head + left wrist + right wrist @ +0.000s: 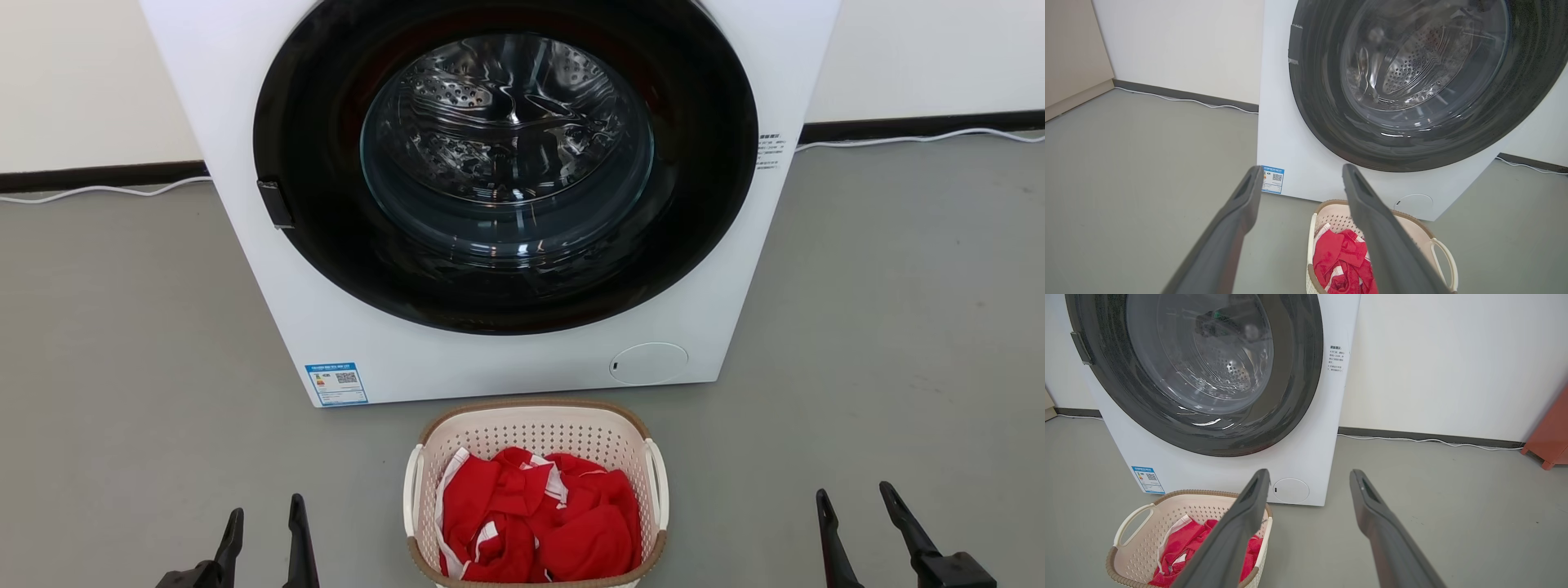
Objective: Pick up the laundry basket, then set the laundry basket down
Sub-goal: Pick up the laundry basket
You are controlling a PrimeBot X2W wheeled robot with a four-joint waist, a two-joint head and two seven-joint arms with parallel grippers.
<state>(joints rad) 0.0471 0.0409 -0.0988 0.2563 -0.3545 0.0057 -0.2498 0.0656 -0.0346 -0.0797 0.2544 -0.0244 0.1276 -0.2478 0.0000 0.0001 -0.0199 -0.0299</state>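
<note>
Laundry basket [539,429] on floor [122,367] just in front of washer [457,359], w/ clothes [539,523] in it; left gripper [266,505] to its left, right gripper [853,488] to its right, both apart; cable [106,189] behind, prob along wall base

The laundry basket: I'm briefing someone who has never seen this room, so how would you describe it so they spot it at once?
Find the big white front-loading washing machine against the wall. On the grey floor just before it sits the laundry basket, small, cream and perforated. Its brown woven-look rim, white loop handles and the red cloth inside set it apart.
</note>
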